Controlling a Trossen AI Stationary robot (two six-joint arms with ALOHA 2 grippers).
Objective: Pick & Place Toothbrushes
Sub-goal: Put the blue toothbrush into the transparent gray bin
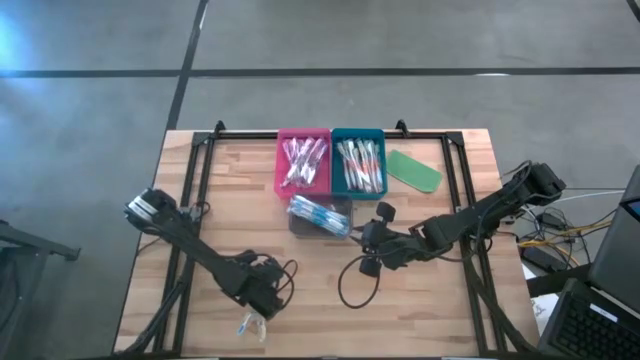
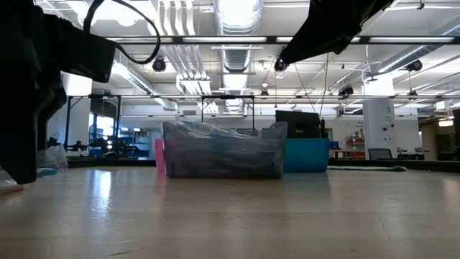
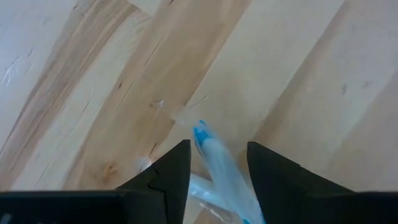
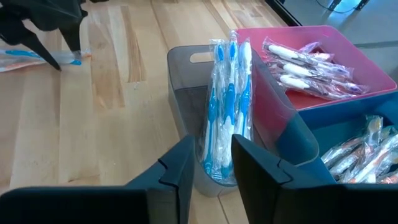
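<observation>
Grey concrete floor (image 1: 400, 35) across the upper part of the high view, crossed by dark seam lines. Pale butcher-block table (image 1: 200, 200) in the middle, framed by black rails. Cables and dark equipment (image 1: 590, 270) at the right edge. In the low view, an open hall: exposed ceiling with white ducts (image 2: 237, 18) at the upper centre, bright strip lights, a white column (image 2: 377, 129) at the right, a dark monitor (image 2: 298, 122) near the middle.
</observation>
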